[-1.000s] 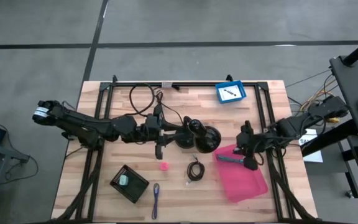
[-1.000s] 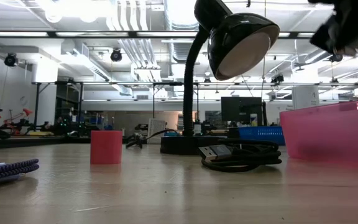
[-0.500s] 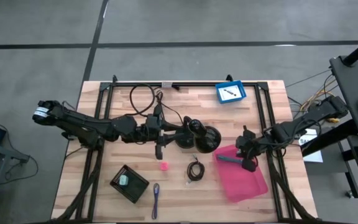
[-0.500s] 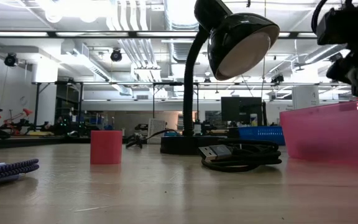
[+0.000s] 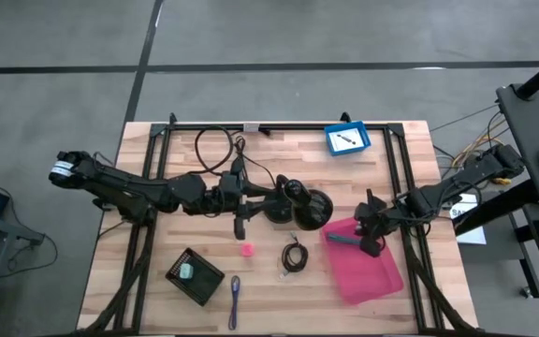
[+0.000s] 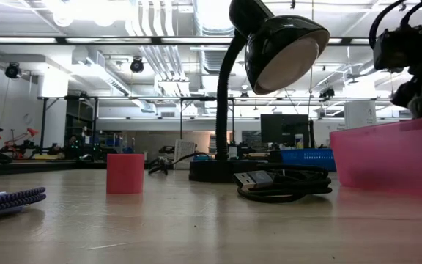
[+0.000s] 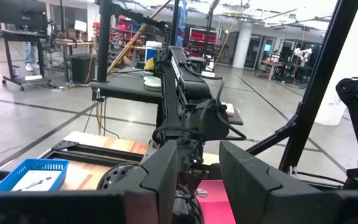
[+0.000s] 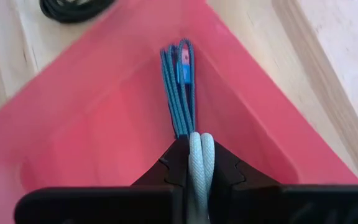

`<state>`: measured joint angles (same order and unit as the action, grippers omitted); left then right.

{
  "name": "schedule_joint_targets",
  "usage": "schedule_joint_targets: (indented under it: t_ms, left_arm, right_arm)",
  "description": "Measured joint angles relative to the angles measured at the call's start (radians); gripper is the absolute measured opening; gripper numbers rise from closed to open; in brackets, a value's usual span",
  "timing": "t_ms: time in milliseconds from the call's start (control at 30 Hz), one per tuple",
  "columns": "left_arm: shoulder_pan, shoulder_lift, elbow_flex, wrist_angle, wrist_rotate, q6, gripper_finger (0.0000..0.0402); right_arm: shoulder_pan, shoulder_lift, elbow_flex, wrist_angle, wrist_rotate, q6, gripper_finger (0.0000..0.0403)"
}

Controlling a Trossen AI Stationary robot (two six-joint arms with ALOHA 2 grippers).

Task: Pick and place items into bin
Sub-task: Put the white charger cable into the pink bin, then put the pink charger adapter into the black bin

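My right gripper (image 5: 371,240) is over the pink bin (image 5: 374,271), shut on a whitish cord; a teal-blue braided cord bundle (image 8: 180,81) lies in the bin's corner. My left gripper (image 7: 197,177) is open and empty beside the black lamp (image 5: 303,208), mid-table. A pink cube (image 5: 246,249), a coiled black cable (image 5: 294,255) and a purple braided cord bundle lie on the table in front of the lamp. A pale-blue cube sits in a black tray (image 5: 195,274). A silvery piece lies in a blue tray (image 5: 347,139). My right gripper pinches the whitish cord between its two fingers. The fingers come from the table's right side, slanting down, and the bundle runs straight on ahead of them. Its far end (image 8: 183,51) lies in the bin's corner against the pink wall.
The lamp's round base and bent neck stand between the two arms; its shade (image 6: 284,48) hangs over the coiled cable (image 6: 284,183). A long thin black cord (image 5: 211,148) loops at the table's far side. Bare wood shows at the near left and near middle.
My right gripper has gone down toward the pink bin, still shut on the whitish cord; in the low view it drops from the top edge to just above the bin's rim.
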<state>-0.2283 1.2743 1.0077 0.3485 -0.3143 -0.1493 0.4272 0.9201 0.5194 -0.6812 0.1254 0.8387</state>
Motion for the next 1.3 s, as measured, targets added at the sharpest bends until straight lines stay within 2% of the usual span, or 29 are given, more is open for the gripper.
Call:
schedule_joint_targets:
  t_ms: [367, 700, 900, 1300]
  left_arm:
    - [0.0, 0.0, 0.0, 0.0, -0.002, 0.0, 0.0105]
    - [0.0, 0.0, 0.0, 0.0, -0.009, 0.007, 0.0105]
    - [0.0, 0.0, 0.0, 0.0, -0.009, 0.008, 0.0105]
    - [-0.002, 0.0, 0.0, -0.017, -0.008, -0.003, 0.0105]
  right_arm:
    - [0.0, 0.0, 0.0, 0.029, 0.008, -0.003, 0.0022]
    - [0.0, 0.0, 0.003, 0.028, 0.007, -0.003, 0.0084]
    - [0.0, -0.001, 0.024, 0.028, 0.005, -0.004, 0.0105]
    - [0.0, -0.003, 0.105, 0.029, 0.005, -0.054, 0.0099]
